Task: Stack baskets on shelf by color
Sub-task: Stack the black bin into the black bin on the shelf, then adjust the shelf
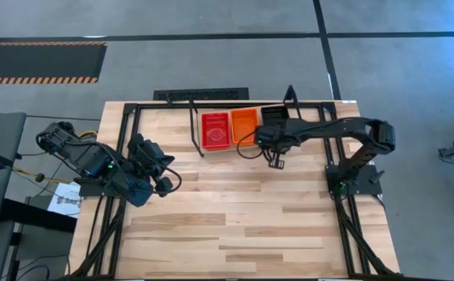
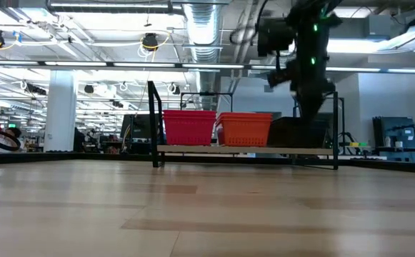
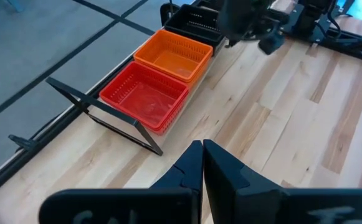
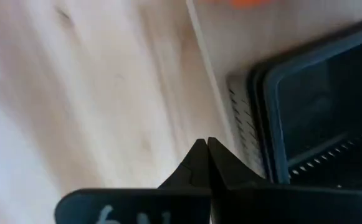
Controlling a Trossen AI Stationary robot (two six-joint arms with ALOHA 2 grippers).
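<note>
**Three basket stacks on the shelf, both grippers pressed together**

The left gripper [image 3: 202,163] waits over the table's [image 1: 234,234] left side, fingers pressed together, holding nothing. Farther back, the right gripper [image 4: 206,155] hangs just in front of the shelf [image 2: 243,149], its fingers also pressed together and empty, beside the black baskets [image 4: 318,118]. At the table's far edge the shelf carries three groups side by side: red baskets [image 1: 216,129], orange baskets [image 1: 243,123], then black ones under the right arm.
</note>
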